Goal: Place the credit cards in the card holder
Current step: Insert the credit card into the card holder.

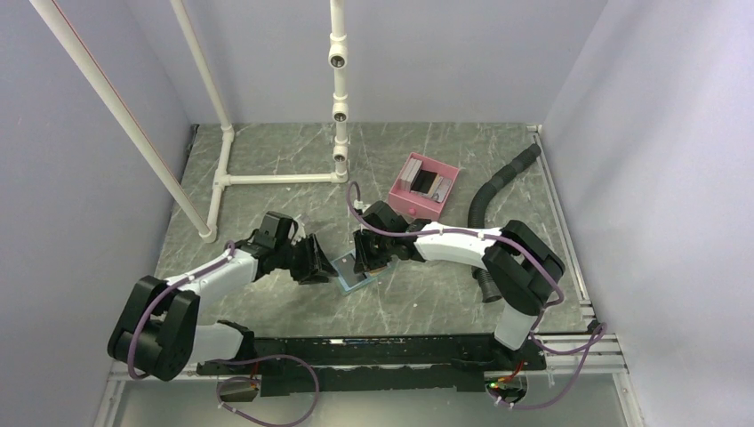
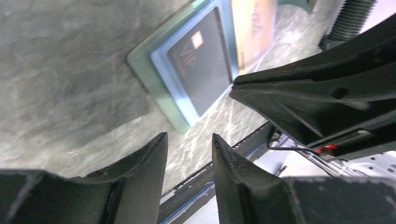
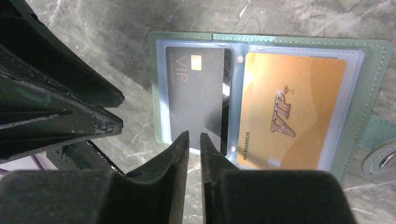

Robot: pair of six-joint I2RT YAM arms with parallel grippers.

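One dark card [image 3: 196,100] and one gold card [image 3: 292,109] fill the open card holder [image 3: 376,93].

green card holder [image 3: 369,88] open flat, black card [image 3: 196,98], gold card [image 3: 289,112] sleeved

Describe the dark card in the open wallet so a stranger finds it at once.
On the grey marbled table, near its front middle, lies an open grey-green folding wallet. The dark grey plastic card sits in the clear sleeve on the half away from the snap tab; unlike the tan-orange card beside it, it is near-black with a small orange chip.
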